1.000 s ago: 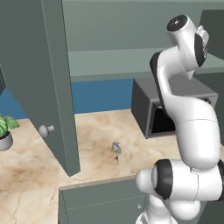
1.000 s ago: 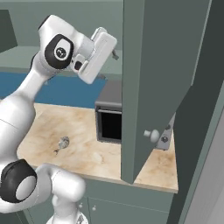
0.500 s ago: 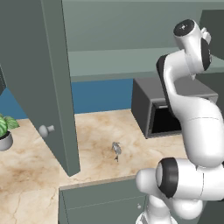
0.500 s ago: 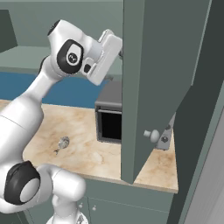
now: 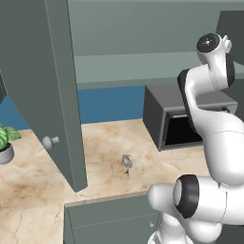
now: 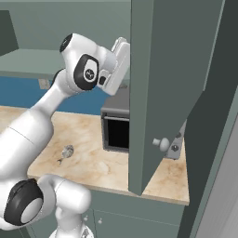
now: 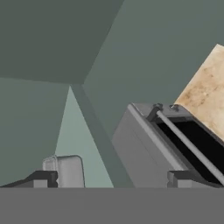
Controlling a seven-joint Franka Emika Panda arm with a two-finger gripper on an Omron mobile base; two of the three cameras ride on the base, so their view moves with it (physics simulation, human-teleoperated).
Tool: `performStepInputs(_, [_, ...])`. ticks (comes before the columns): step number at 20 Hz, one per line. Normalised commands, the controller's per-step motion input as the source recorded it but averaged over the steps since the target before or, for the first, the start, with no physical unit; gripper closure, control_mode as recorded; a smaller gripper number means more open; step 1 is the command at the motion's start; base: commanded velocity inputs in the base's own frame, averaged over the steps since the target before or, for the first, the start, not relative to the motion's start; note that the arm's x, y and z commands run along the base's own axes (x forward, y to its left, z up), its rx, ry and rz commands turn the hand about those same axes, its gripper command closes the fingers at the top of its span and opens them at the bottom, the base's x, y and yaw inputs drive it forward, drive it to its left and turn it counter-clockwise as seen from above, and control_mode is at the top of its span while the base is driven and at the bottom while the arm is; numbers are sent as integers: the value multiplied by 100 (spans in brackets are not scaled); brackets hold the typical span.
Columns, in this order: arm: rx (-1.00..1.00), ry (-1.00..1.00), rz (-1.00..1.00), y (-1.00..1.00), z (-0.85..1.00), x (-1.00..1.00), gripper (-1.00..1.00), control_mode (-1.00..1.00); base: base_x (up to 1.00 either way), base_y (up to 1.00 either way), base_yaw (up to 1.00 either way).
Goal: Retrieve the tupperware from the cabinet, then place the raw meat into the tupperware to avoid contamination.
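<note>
The cabinet (image 5: 143, 66) stands open, with its left door (image 5: 52, 95) and right door (image 6: 162, 93) swung out. In the hand view the tupperware (image 7: 69, 171), a pale grey rounded box, rests on the cabinet shelf (image 7: 76, 131) just beyond my left fingertip. My gripper (image 7: 111, 179) is open and empty, raised to shelf height above the microwave (image 7: 144, 148). The raw meat (image 5: 127, 162), a small grey lump, lies on the marble counter (image 5: 100, 157) in front of the microwave (image 5: 190, 119). The same meat (image 6: 68, 151) lies left of the microwave in the right base view.
The right door (image 6: 162, 93) with its round knob (image 6: 160, 142) hangs close beside my hand. The left door's knob (image 5: 50, 140) juts over the counter. A potted plant (image 5: 5, 140) sits at the far left. Low cabinets (image 5: 109, 219) run below the counter edge.
My arm has swung the hand a little to the right and deeper toward the cabinet's open shelf, next to the right door. The jaws stayed open; the meat has not moved.
</note>
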Motion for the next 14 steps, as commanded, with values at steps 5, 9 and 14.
performStepInputs(5, [-3, 4, 4, -2, 14, 37, -100, -100, 0, 0, 0])
performStepInputs(9, [-5, 0, 4, 0, 15, 44, -100, -100, 0, 0, 0])
performStepInputs(14, [-4, 1, 5, 0, 9, 49, -100, -100, 0, 0, 0])
